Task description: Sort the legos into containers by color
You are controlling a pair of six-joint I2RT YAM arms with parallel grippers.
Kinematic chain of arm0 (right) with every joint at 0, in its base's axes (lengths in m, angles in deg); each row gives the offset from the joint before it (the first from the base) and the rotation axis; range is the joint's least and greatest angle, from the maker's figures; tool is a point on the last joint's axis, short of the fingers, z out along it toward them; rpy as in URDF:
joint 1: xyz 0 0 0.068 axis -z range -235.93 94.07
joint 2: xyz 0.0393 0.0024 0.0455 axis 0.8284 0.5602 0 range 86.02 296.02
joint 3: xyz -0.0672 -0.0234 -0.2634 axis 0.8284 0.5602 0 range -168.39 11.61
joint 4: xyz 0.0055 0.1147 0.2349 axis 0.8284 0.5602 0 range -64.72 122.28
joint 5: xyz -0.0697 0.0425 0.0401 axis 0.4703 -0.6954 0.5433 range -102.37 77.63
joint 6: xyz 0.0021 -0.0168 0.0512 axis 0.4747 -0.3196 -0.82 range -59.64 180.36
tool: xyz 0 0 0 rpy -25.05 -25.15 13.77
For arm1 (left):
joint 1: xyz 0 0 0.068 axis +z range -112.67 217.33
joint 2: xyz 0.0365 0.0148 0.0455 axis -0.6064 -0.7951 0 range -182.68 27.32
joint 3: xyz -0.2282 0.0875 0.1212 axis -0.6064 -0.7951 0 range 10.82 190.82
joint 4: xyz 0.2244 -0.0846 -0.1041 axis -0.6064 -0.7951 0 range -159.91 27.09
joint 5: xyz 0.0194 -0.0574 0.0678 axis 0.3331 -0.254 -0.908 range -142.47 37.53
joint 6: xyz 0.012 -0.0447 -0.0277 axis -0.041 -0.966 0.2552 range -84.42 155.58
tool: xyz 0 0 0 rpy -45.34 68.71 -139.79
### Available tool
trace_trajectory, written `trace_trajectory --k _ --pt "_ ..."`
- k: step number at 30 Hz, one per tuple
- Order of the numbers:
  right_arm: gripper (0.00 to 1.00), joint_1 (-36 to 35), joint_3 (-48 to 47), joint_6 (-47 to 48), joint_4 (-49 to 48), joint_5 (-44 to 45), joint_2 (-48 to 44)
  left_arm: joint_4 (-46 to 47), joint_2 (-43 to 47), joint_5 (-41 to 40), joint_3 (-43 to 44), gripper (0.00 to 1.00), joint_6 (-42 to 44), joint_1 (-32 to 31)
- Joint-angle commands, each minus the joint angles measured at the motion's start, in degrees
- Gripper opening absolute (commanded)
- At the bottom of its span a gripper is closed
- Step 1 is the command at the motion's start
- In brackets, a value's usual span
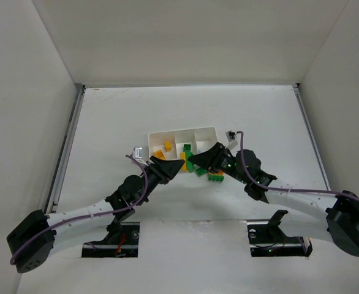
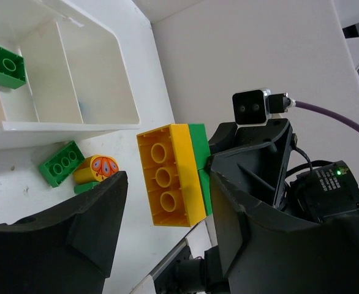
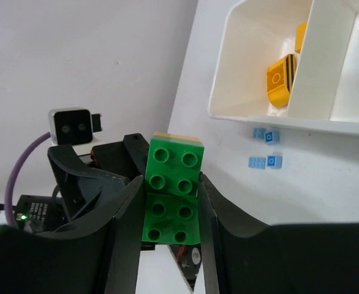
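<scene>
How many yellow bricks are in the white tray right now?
2, both in the tray's left compartment: one yellow brick toward the back, another nearer the front. More may be hidden.

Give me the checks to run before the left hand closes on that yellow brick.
1. Grip of right hand on green brick: ok, clamped.
2. The yellow brick sits between the fingers of the left hand: ok.
3. Contact of left fingers with yellow brick: not ok, a gap shows on one side.
4. Room in the yellow compartment of the tray: ok.
5. Right grip firm enough for a pull: cannot tell.
</scene>
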State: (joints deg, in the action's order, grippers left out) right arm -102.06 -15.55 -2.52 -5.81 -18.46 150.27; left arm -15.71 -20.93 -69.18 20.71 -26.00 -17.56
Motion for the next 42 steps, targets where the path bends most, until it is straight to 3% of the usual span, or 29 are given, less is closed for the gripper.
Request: trace_trajectory --k 1,13,18,24,31,39,42 --pt "0.30 0.3 0.4 -2.7 -8.5 -1.9 0.2 4.7 -1.1 -0.9 1.0 0.52 -0.6 0.2" --pt "0.30 2.0 1.7 -3.4 -11.2 -3.2 1.3 6.9 -3.1 -0.9 2.2 0.25 -0.1 0.3" --pt "0.30 3.5 2.0 -3.2 -11.2 -4.0 0.7 6.9 -3.2 -0.9 2.6 0.23 0.1 0.3" --pt "0.30 3.5 1.7 -3.0 -11.3 -4.1 1.6 8.0 -5.7 -0.9 3.1 0.32 0.1 -0.3" --pt "0.30 3.3 2.1 -2.0 -10.6 -3.4 2.2 8.4 -6.7 -0.6 3.5 0.32 0.4 -0.2" --pt "0.30 3.5 2.1 -4.1 -13.6 -5.2 1.8 10.7 -9.1 1.1 4.2 0.53 0.4 -0.3" --pt "0.30 4.0 1.5 -5.2 -13.8 -6.2 1.1 11.2 -8.1 1.0 3.8 0.56 0.0 0.3"
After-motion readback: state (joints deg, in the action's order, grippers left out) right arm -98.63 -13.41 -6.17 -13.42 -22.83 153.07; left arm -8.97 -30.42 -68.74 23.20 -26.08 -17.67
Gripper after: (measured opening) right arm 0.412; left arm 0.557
